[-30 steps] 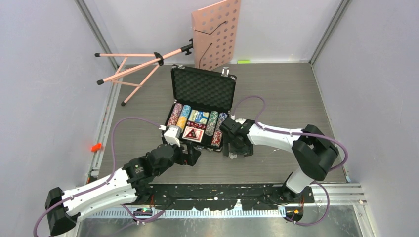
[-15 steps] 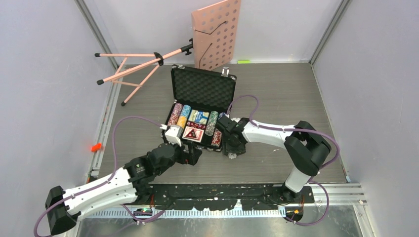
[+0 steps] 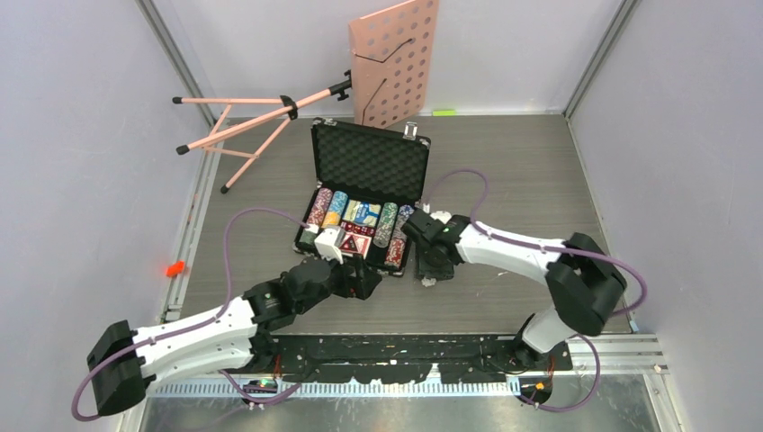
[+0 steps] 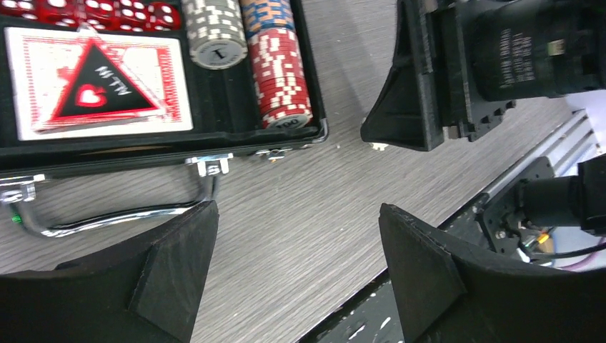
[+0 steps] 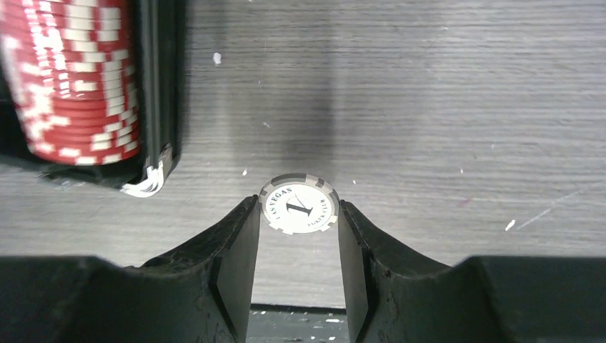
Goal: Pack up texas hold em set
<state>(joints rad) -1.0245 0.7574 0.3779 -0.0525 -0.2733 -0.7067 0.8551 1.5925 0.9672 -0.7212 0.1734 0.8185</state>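
The black case [image 3: 317,160] lies open mid-table with its foam lid raised. In it are rows of striped chips [image 3: 387,223], a card deck [image 3: 353,243] and red dice [image 4: 93,11]. My right gripper [image 3: 434,273] points down at the table beside the case's front right corner. Its fingers press both edges of a white "1" poker chip [image 5: 299,205] held tilted above the table. A red chip stack [image 5: 71,78] lies in the case just to its left. My left gripper [image 4: 298,209] is open and empty, low over the table in front of the case's silver handle [image 4: 121,218].
A pink perforated music stand [image 3: 396,58] stands behind the case, with its tripod [image 3: 243,126] lying at the back left. A small orange object [image 3: 175,268] sits at the left edge. The black rail of the arm bases [image 3: 405,346] runs along the near edge.
My left gripper has moved right and forward, to the front of the case handle. My right gripper has shifted slightly beside the case's front right corner.
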